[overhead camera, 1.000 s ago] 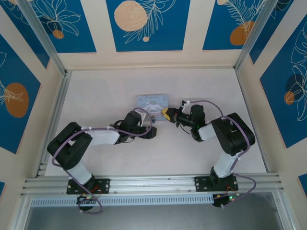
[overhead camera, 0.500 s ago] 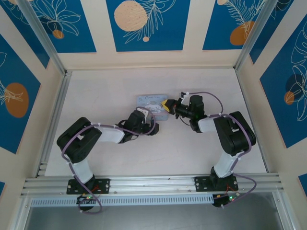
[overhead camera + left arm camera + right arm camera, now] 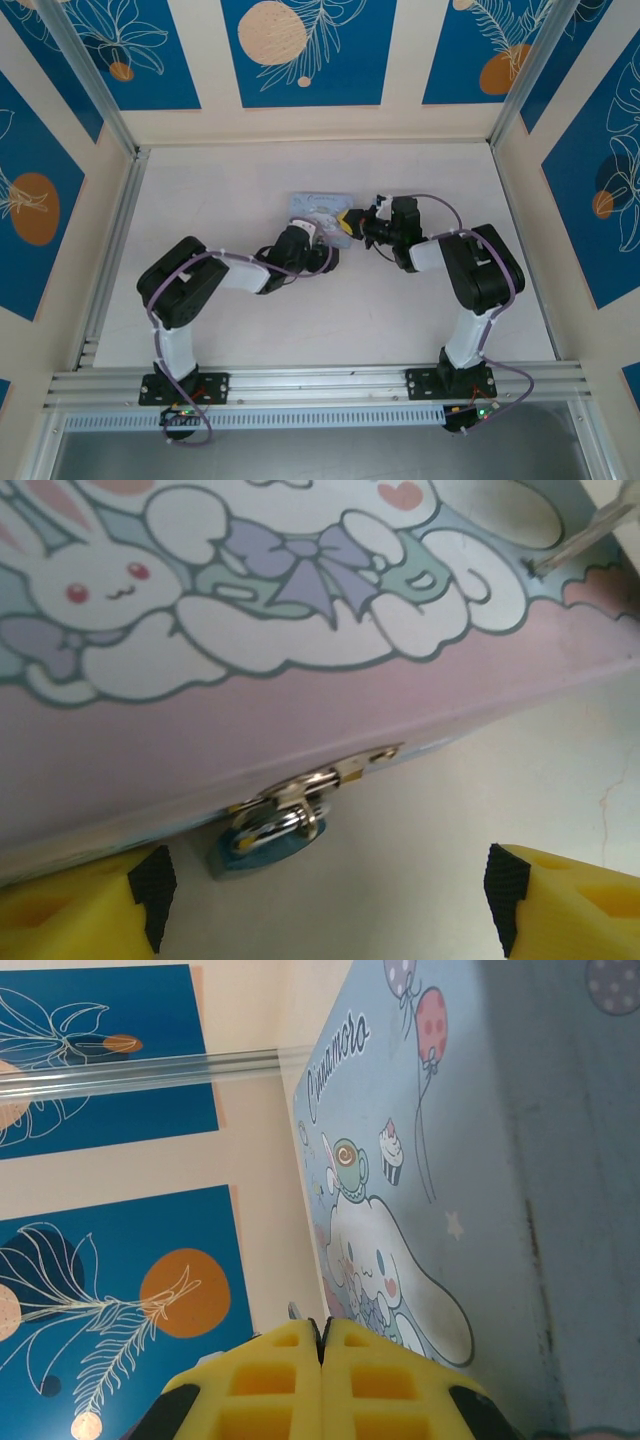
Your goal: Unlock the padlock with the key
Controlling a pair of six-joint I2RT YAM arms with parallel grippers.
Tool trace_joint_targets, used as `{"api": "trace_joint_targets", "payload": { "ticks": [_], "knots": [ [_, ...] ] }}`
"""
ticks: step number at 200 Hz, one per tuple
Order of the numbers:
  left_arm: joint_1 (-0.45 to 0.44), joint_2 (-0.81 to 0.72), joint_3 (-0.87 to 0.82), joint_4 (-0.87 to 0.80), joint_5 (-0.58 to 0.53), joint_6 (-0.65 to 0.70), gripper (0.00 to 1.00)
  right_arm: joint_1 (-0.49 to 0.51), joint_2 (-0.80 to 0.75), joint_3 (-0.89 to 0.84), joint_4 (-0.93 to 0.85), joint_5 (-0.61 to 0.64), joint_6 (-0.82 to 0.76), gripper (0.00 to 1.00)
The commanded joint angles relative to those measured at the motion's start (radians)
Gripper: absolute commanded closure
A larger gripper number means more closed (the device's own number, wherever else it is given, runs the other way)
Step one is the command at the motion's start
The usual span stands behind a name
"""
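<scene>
- The tiny teal-blue padlock [image 3: 262, 848] hangs from a silver metal hasp [image 3: 335, 775]. The hasp is on the side of the pale blue rounded-square tin with cartoon drawings [image 3: 330, 610] that faces the near edge. The tin lies around the middle of the white table [image 3: 220, 190], a little toward the far edge.
- The left hand [image 3: 325, 892] is spread wide, with its yellow fingers low on either side of the padlock and nothing touched. If it is closed off-centre, the padlock could be pushed under the tin's rim or swung so that the keyhole is turned away.
- The right hand [image 3: 322, 1332] is pressed together over the tin's lid. What is probably the thin grey metal key [image 3: 585, 538] is seen with its tip on the lid, but the grip on it cannot be made out.
- Slipping or twisting of so thin a key is judged likely if it is dragged over the lid or met by the keyhole at an angle.
- The tin could be shoved across the table by either arm.
</scene>
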Motion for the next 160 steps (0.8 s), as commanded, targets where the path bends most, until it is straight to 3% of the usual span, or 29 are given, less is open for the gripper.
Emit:
{"api": "trace_joint_targets", "payload": {
  "ticks": [1, 74, 160],
  "knots": [
    [-0.008, 0.041, 0.031, 0.051, 0.083, -0.041, 0.18, -0.007, 0.028, 0.012, -0.024, 0.019, -0.017, 1.00],
    [-0.008, 0.042, 0.053, 0.175, 0.187, -0.188, 0.18, -0.007, 0.053, 0.009, -0.010, 0.024, -0.010, 1.00],
    [-0.007, 0.079, 0.004, 0.330, 0.154, -0.361, 0.19, -0.011, 0.073, -0.002, 0.018, 0.021, -0.002, 1.00]
  ]
}}
